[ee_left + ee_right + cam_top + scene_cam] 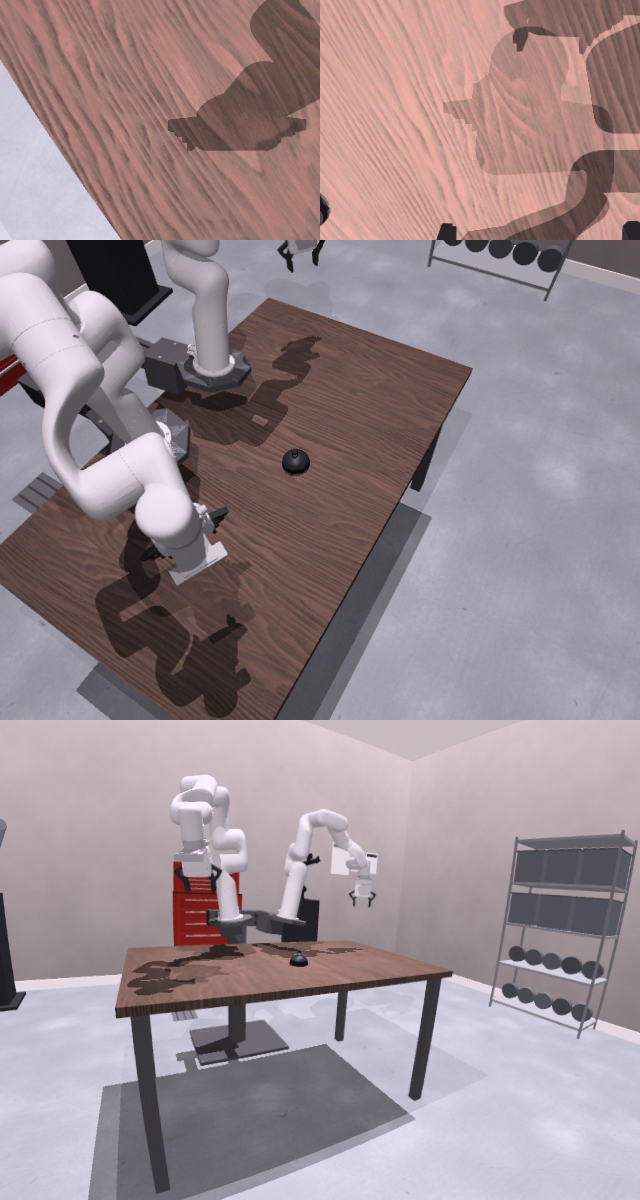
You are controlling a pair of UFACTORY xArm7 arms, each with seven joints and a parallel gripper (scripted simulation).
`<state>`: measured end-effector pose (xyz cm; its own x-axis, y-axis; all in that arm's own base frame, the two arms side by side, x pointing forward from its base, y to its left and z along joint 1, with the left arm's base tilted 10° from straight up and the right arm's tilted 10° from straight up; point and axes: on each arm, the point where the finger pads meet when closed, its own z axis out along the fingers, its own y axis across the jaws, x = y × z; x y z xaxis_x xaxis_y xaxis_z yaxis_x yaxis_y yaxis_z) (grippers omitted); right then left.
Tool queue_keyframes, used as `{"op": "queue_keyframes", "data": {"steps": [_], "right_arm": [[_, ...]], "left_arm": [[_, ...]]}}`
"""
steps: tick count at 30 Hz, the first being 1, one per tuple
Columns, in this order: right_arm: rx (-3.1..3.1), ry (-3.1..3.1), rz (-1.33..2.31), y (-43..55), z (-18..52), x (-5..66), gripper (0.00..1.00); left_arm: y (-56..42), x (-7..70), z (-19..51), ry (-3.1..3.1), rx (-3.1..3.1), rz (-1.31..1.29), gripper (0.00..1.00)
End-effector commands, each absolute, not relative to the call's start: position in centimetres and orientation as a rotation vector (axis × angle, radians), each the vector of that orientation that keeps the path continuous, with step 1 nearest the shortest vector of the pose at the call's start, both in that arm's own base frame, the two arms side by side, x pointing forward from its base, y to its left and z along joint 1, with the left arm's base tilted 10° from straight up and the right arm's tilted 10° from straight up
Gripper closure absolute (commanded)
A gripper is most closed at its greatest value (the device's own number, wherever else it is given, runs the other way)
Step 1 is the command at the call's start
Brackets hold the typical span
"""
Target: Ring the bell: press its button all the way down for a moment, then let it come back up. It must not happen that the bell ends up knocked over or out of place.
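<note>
Top view, bell: upright on the counter [361, 446] [372, 968] [75, 125] [395, 90], near its middle, with the bell [295, 462] [298, 960] [322, 210] well apart from both arms.
Button: the small knob [295, 452] on top; we see nothing touching it.
Right claw: high over the counter, the right claw [184, 535] [200, 889] [539, 231] has its fingers wide apart with nothing between them, and sits off to one side of the bell.
Left claw: also spread wide and holding nothing, the left claw [303, 266] [362, 904] hangs far from the bell; we judge it can stay out of this.
Right wrist view: only a dark edge of what we take to be the bell shows at the border, so if we descend from here we miss it.
Spread fingers: they may straddle the dome, or one may catch its side and tip it; we would bring them together first.
Sideways travel: coming across too low could shove the bell out of place.
Press: off-centre force could tilt it, while too light a push leaves the button short of its full travel.
Release: drifting sideways before we lift straight up could drag the bell or keep the button down.
</note>
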<state>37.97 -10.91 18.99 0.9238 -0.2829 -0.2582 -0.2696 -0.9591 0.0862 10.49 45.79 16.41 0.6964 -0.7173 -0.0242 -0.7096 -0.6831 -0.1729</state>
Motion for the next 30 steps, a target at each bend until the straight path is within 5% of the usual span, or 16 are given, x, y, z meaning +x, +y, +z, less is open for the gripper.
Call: {"op": "queue_keyframes", "data": {"steps": [1,30], "right_arm": [[3.03,-0.587,-0.38,-14.8,19.7,37.0,0.0],[2.79,-1.477,-0.161,-33.0,22.8,22.6,0.0]], "left_arm": [[45.9,10.5,16.6,1.158,-2.731,-0.066,0.0],[45.9,10.5,16.6,1.158,-2.731,-0.066,0.0]]}}
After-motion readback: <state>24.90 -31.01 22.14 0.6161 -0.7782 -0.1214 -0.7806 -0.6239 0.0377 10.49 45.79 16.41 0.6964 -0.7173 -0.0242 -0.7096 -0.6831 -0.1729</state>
